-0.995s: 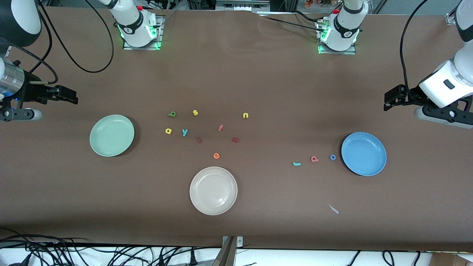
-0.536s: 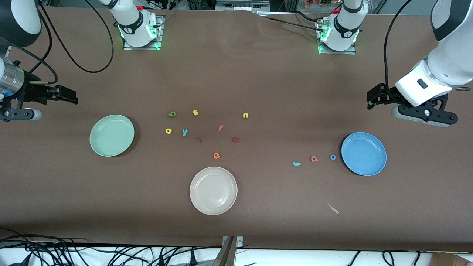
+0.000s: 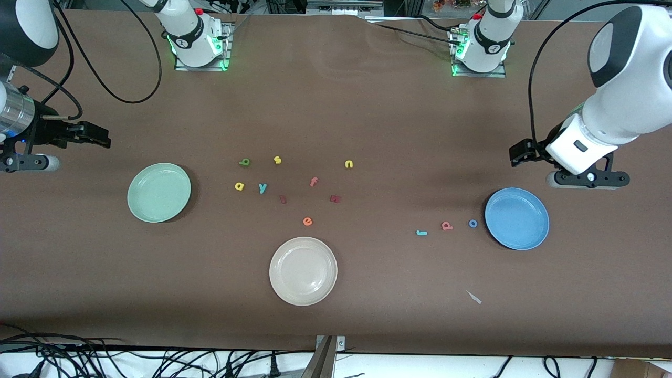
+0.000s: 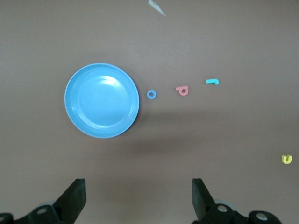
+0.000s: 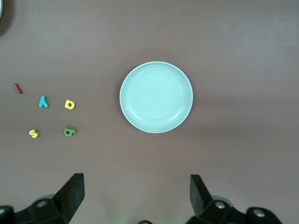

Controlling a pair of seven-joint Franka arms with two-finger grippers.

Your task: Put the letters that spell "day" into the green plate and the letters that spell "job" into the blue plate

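The green plate (image 3: 159,192) (image 5: 156,97) lies toward the right arm's end. Beside it are the dark green "d" (image 3: 244,162) (image 5: 69,132), yellow "a" (image 3: 239,186) (image 5: 69,104) and teal "y" (image 3: 262,188) (image 5: 43,101). The blue plate (image 3: 516,218) (image 4: 102,100) lies toward the left arm's end. In a row beside it are the blue "o" (image 3: 473,223) (image 4: 151,94), pink "b" (image 3: 447,226) (image 4: 182,90) and teal "j" (image 3: 421,232) (image 4: 212,81). My left gripper (image 3: 517,155) (image 4: 138,196) hangs open over bare table close to the blue plate. My right gripper (image 3: 97,137) (image 5: 137,193) waits open near the green plate.
A cream-white plate (image 3: 303,271) lies nearer the front camera, mid-table. Stray letters lie between the plates: yellow "s" (image 3: 277,160), yellow "n" (image 3: 349,164), pink "f" (image 3: 313,181), orange "e" (image 3: 307,221) and two dark red ones (image 3: 283,199). A pale scrap (image 3: 474,297) lies near the front edge.
My left arm has swung in from the table's end toward the blue plate, its gripper still open. The right arm and all the letters have stayed put.
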